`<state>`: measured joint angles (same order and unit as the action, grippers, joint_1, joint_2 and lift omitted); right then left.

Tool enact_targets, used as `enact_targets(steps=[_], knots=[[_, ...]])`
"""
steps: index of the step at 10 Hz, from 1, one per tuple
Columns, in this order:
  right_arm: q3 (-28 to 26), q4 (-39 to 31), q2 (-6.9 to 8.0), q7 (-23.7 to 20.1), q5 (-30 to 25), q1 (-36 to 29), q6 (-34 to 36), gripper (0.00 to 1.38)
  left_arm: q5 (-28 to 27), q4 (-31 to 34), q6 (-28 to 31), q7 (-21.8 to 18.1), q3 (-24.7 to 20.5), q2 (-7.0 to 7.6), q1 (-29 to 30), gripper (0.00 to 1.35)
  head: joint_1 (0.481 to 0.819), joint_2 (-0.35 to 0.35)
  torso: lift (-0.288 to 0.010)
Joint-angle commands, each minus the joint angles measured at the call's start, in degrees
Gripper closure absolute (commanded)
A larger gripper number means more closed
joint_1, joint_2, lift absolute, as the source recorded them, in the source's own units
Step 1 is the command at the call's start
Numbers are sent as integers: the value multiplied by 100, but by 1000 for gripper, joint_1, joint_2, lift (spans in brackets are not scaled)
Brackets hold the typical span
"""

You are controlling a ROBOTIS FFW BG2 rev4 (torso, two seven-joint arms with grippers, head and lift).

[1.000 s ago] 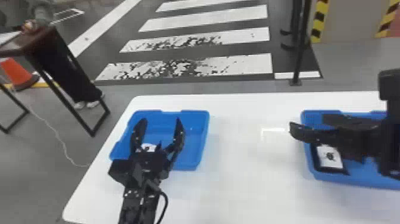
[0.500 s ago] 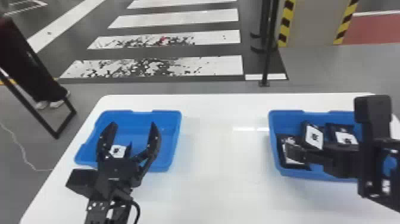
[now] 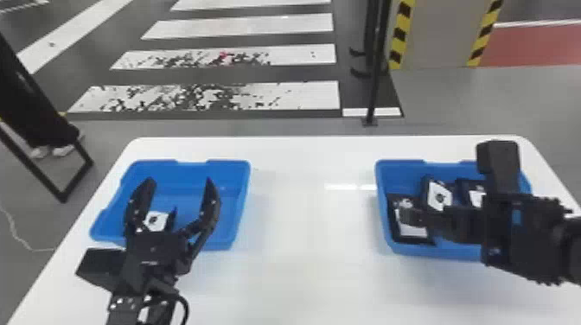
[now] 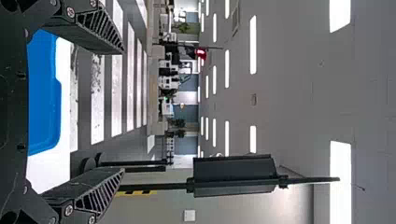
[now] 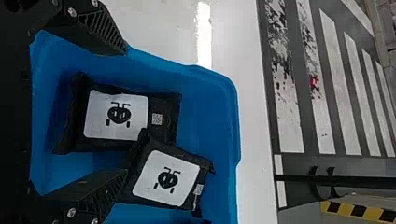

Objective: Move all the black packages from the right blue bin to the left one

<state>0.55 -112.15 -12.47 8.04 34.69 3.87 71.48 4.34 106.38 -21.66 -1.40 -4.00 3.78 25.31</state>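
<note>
right pincer (image 3: 422,218) shifted inside right bin rim (image 3: 381,203) (spread)

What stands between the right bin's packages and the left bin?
The facing walls of the right bin and left bin, so a package needs lifting over both. The left end effector also hangs open over the left bin and may obstruct the drop.

It's probably a test hall: crosswalk stripes (image 3: 259,25), ceiling lights (image 4: 252,44).

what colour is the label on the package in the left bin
White with a black print on the label; it shows in the head view.
</note>
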Motion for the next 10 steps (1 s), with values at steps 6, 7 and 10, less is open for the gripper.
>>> enact_targets(steps=[6,7,10], knots=[[208,901,7,22,244,372,52,162,-11,0,0,-1,23,26,14,150,695,115,-140],[219,943,7,49,244,401,52,171,-11,0,0,-1,12,26,28,151,695,118,-140],[219,943,7,154,255,415,150,233,0,-14,-42,-1,1,26,42,153,695,116,-140]])
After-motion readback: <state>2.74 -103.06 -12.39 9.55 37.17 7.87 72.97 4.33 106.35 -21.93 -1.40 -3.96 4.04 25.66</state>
